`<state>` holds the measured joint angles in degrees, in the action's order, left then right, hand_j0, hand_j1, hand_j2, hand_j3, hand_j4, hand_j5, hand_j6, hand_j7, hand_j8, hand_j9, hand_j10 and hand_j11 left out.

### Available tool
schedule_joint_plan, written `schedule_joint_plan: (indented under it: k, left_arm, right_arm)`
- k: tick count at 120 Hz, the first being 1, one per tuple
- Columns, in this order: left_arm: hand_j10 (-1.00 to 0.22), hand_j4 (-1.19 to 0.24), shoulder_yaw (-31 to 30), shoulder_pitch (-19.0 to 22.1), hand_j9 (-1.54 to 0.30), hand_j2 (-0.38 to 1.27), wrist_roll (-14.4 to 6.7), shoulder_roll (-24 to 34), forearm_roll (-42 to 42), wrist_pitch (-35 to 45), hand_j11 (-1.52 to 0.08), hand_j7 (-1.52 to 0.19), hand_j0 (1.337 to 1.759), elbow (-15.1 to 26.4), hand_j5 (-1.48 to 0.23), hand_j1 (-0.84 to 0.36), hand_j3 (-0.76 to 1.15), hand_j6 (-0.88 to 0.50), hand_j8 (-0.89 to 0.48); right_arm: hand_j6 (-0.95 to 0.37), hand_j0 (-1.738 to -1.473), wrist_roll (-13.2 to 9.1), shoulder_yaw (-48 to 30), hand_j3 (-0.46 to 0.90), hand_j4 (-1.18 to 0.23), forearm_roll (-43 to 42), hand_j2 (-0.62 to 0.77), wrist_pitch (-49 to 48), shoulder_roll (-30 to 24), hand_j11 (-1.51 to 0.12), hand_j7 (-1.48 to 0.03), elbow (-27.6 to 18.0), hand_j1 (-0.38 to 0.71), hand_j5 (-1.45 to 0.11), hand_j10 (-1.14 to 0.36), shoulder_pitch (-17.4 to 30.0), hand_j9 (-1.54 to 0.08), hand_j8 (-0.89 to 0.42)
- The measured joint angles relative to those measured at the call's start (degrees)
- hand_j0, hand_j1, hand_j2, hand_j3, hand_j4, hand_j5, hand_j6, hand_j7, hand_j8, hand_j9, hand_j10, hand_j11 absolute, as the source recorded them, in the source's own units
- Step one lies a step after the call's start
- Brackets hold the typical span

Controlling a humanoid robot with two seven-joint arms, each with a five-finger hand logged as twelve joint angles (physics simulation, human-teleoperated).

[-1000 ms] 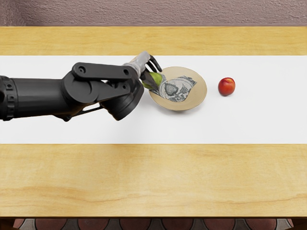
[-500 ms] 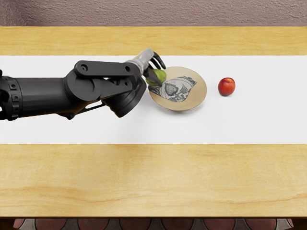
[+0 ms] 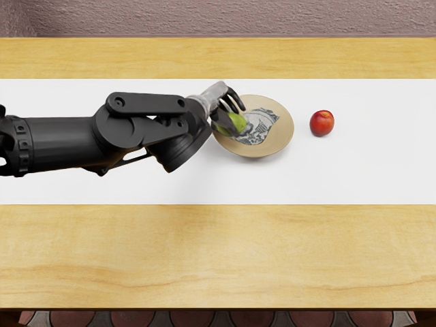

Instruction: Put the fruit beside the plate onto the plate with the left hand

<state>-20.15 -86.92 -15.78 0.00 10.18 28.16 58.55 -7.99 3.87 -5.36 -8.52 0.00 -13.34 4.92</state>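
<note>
Wrapping its fingers around the green fruit (image 3: 238, 122), the left hand (image 3: 219, 104) holds it over the near edge of the plate (image 3: 284, 131), which spreads just beyond the fingertips. The fruit looks small, light, firm and smooth-skinned, so it will probably roll once released. A grip around its middle seems safest.

Left hand (image 3: 223, 109) curled round green fruit (image 3: 237, 123), at the 9 o'clock rim of plate (image 3: 283, 136). Red fruit (image 3: 321, 123) lies on white runner (image 3: 368, 170), 3 o'clock of plate, apart.
</note>
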Motion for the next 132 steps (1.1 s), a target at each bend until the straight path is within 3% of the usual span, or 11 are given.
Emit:
schedule_joint_plan:
  k: [11,29,43,55,64,73,86,101,114,132]
  left_arm:
    - [-0.51,-0.56,0.0,0.0,-0.75,0.34,0.2,0.0,0.1,0.3,-0.75,-0.76,1.658,0.0,-0.77,-0.29,0.00,-0.47,-0.41]
    - [-0.28,-0.31,0.3,0.0,-0.41,0.17,0.4,0.0,0.3,0.5,-0.41,-0.42,1.658,0.0,-0.42,0.00,0.00,-0.27,-0.24]
    - [-0.16,-0.18,1.7,-0.3,-0.24,0.10,0.3,0.0,0.1,0.3,-0.24,-0.24,1.658,0.1,-0.24,0.14,0.00,-0.15,-0.14]
    - [-0.10,-0.11,6.3,-0.1,-0.15,0.06,0.3,5.5,0.0,-0.2,-0.15,-0.15,1.658,1.1,-0.15,0.22,0.00,-0.10,-0.09]
    - [-0.07,-0.08,9.9,0.0,-0.10,0.04,0.3,13.0,-0.2,-2.3,-0.10,-0.11,1.658,4.7,-0.11,0.26,0.00,-0.07,-0.06]
    - [-0.05,-0.06,13.8,0.7,-0.07,0.03,0.2,23.2,-0.4,-7.7,-0.07,-0.08,1.658,10.9,-0.08,0.28,0.00,-0.05,-0.05]
    - [-0.03,-0.04,17.5,3.3,-0.05,0.02,0.2,32.7,-1.1,-14.1,-0.05,-0.05,1.658,19.8,-0.05,0.31,0.00,-0.03,-0.03]
    - [-0.02,-0.02,20.3,7.5,-0.03,0.01,0.0,42.1,-1.7,-22.8,-0.03,-0.03,1.658,26.1,-0.03,0.32,0.00,-0.02,-0.02]
    - [-0.01,-0.02,21.9,9.2,-0.02,0.01,-0.1,46.2,-1.9,-29.2,-0.02,-0.02,1.658,28.5,-0.02,0.33,0.00,-0.01,-0.01]
    - [-0.01,-0.01,22.6,9.4,-0.01,0.00,-0.2,46.5,-2.0,-32.5,-0.01,-0.01,1.658,29.6,-0.01,0.34,0.00,-0.01,-0.01]
  right_arm:
    - [-0.02,-1.658,0.0,0.0,0.00,-0.02,0.0,0.00,0.0,0.0,-0.02,-0.02,0.0,-0.33,-0.02,-0.02,0.0,-0.02,-0.02]
    - [-0.02,-1.658,0.0,0.0,0.00,-0.02,0.0,0.00,0.0,0.0,-0.02,-0.02,0.0,-0.33,-0.02,-0.02,0.0,-0.02,-0.02]
    - [-0.02,-1.658,0.0,0.0,0.00,-0.02,0.0,0.00,0.0,0.0,-0.02,-0.02,0.0,-0.33,-0.02,-0.02,0.0,-0.02,-0.02]
    - [-0.02,-1.658,0.0,0.0,0.00,-0.02,0.0,0.00,0.0,0.0,-0.02,-0.02,0.0,-0.33,-0.02,-0.02,0.0,-0.02,-0.02]
    - [-0.02,-1.658,0.0,0.0,0.00,-0.02,0.0,0.00,0.0,0.0,-0.02,-0.02,0.0,-0.33,-0.02,-0.02,0.0,-0.02,-0.02]
    - [-0.02,-1.658,0.0,0.0,0.00,-0.02,0.0,0.00,0.0,0.0,-0.02,-0.02,0.0,-0.33,-0.02,-0.02,0.0,-0.02,-0.02]
    - [-0.02,-1.658,0.0,0.0,0.00,-0.02,0.0,0.00,0.0,0.0,-0.02,-0.02,0.0,-0.33,-0.02,-0.02,0.0,-0.02,-0.02]
    - [-0.02,-1.658,0.0,0.0,0.00,-0.02,0.0,0.00,0.0,0.0,-0.02,-0.02,0.0,-0.33,-0.02,-0.02,0.0,-0.02,-0.02]
    - [-0.02,-1.658,0.0,0.0,0.00,-0.02,0.0,0.00,0.0,0.0,-0.02,-0.02,0.0,-0.33,-0.02,-0.02,0.0,-0.02,-0.02]
    - [-0.02,-1.658,0.0,0.0,0.00,-0.02,0.0,0.00,0.0,0.0,-0.02,-0.02,0.0,-0.33,-0.02,-0.02,0.0,-0.02,-0.02]
